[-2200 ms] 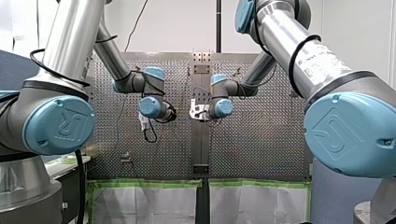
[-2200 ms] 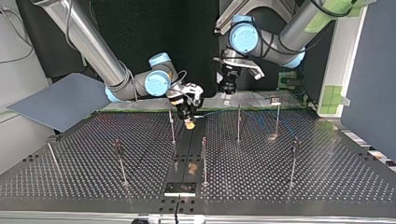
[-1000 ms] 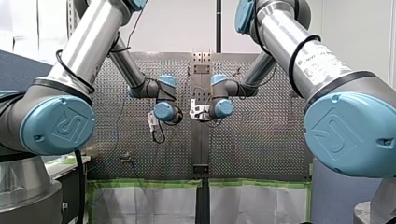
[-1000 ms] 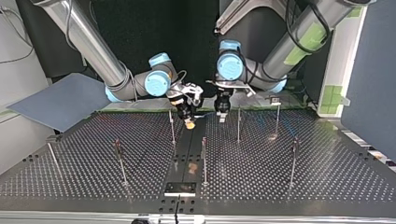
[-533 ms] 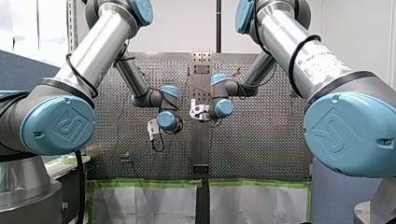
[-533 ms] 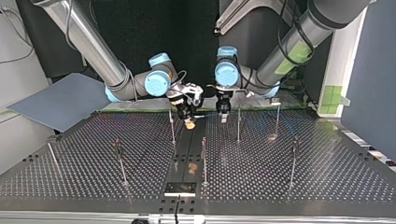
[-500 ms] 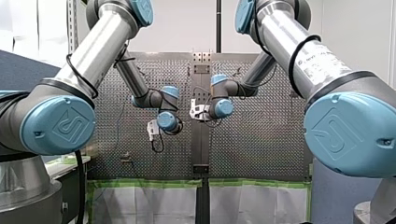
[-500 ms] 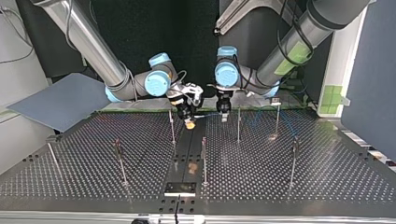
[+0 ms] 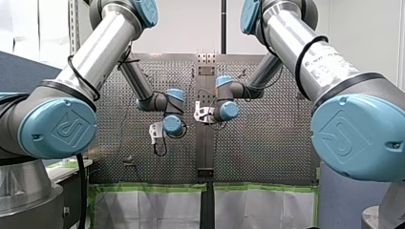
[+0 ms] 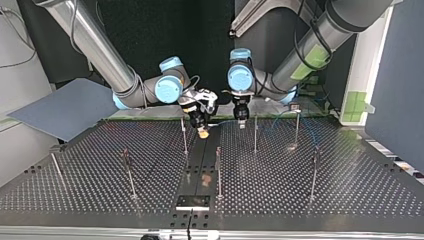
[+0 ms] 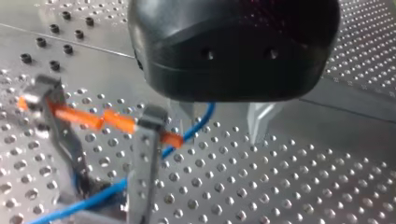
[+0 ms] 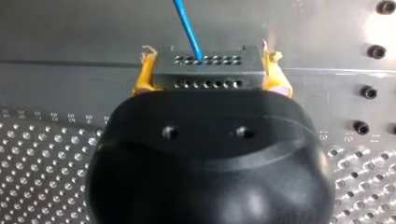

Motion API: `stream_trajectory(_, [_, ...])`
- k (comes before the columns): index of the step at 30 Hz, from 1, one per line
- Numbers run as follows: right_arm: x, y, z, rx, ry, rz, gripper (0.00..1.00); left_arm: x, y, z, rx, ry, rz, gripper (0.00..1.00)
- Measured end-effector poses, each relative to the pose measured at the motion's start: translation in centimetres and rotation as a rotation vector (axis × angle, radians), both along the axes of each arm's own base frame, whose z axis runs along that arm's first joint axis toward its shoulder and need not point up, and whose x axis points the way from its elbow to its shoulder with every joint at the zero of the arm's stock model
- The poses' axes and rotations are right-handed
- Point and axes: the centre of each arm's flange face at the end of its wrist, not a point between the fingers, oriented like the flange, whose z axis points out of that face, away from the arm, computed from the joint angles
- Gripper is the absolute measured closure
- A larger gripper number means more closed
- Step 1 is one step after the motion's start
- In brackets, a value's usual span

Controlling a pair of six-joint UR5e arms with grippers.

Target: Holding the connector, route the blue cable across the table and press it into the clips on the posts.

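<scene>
Tabletop (image 10: 310, 200) perforations lie under the left claw. Note the left claw (image 11: 222, 133): its metal fingers (image 11: 258, 122) are spread, and the blue cable (image 11: 208, 114) passes between them, close to one finger. Just beside that claw you see a post (image 11: 142, 172) carrying an orange clip (image 11: 121, 122), and the cable runs past it. Check the right claw (image 12: 208, 65): its yellow pads (image 12: 142, 79) pinch the connector (image 12: 205, 77) from both sides. The cable leaves the connector ahead of that claw.
</scene>
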Motion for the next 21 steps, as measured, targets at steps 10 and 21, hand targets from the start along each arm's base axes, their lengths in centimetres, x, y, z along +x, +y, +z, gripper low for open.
stream_trajectory(10, [0.0,0.0,0.0,0.000,-0.001,0.003,1.00,-0.6,-1.2,0.4,0.010,-0.013,-0.023,1.00])
stream_trajectory(21, [-0.3,0.4,1.8,0.010,0.018,0.007,1.00,-1.5,-1.5,3.9,-0.014,-0.033,0.003,1.00])
